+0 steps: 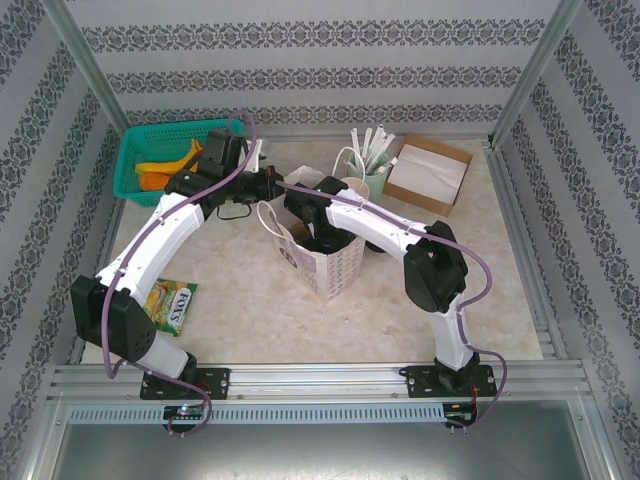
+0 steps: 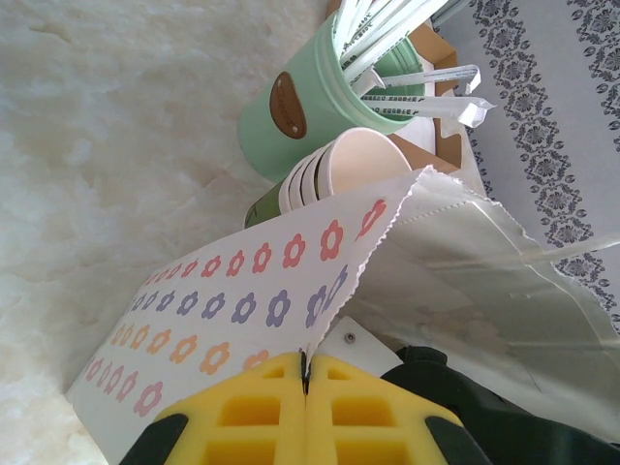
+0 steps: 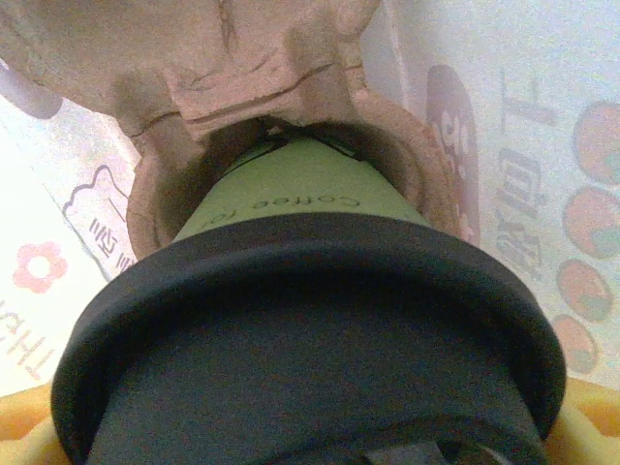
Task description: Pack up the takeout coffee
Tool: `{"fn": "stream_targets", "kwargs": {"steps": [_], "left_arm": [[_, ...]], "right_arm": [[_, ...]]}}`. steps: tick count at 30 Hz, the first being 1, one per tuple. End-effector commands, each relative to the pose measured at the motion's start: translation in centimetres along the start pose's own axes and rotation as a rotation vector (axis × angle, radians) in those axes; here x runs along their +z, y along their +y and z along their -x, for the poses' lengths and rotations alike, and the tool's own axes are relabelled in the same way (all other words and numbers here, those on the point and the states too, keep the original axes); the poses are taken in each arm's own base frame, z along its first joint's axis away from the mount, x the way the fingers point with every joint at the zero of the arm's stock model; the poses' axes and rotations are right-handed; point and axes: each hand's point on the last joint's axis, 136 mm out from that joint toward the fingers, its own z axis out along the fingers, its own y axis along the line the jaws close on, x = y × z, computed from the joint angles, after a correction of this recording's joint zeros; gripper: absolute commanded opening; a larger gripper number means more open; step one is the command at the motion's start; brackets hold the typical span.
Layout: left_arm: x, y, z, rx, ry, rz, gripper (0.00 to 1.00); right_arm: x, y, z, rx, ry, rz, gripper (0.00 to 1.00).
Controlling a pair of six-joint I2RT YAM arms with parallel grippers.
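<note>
Deep inside the bag (image 1: 335, 268) sits the coffee (image 3: 291, 223), its green lower part lodged in a socket of a brown pulp carrier (image 3: 242, 77). Its black lid (image 3: 291, 320) faces the right wrist camera. The bag's printed walls rise on both sides of the carrier.

The right gripper (image 1: 325, 232) reaches down into the bag's mouth and grasps the coffee by the lid. A yellow pad (image 3: 21, 426) shows at each lower corner of the wrist view, tight against the lid's rim, so the jaws stand wide.

The left gripper (image 2: 305, 383) is clenched on the bag's serrated top edge, with the paper pinched in the thin seam between its yellow pads. The flower-print side of the bag slopes away from that pinch. From above, this gripper sits at the bag's far left corner, and the two arms meet over the bag.

Just beyond the bag stands a stack of lidless cups (image 2: 339, 170), touching or nearly touching a pale green tub (image 2: 291, 116) full of wrapped straws. A cardboard box (image 1: 430, 175) with white paper lies to the right of the tub. A green basket (image 1: 128, 165) holding yellow and orange items sits at the table's (image 1: 260, 310) far left corner. A snack packet (image 1: 172, 303) lies near the left arm's base, well apart from the bag.
</note>
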Motion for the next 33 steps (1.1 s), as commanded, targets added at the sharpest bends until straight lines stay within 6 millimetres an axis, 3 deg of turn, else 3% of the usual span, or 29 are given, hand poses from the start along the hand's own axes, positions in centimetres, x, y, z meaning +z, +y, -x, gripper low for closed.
{"fn": "stream_targets", "kwargs": {"steps": [1, 5, 9, 28, 33], "left_arm": [[0.0, -1.3, 0.5, 0.014, -0.017, -0.06, 0.0], [-0.2, -0.9, 0.4, 0.034, -0.016, -0.032, 0.0], [-0.5, -0.8, 0.5, 0.057, -0.022, -0.012, 0.0], [-1.1, -1.2, 0.6, 0.101, -0.026, -0.017, 0.0], [-1.1, -1.2, 0.6, 0.105, -0.027, -0.016, 0.0]], "right_arm": [[5.1, 0.2, 0.8, 0.022, 0.057, -0.042, 0.81], [1.2, 0.7, 1.6, 0.019, -0.046, 0.011, 0.88], [-1.1, 1.4, 1.6, 0.003, -0.085, 0.063, 0.94], [-7.0, 1.1, 1.6, 0.007, -0.204, 0.064, 0.98], [-7.6, 0.7, 0.7, 0.008, -0.207, 0.051, 0.97]]}}
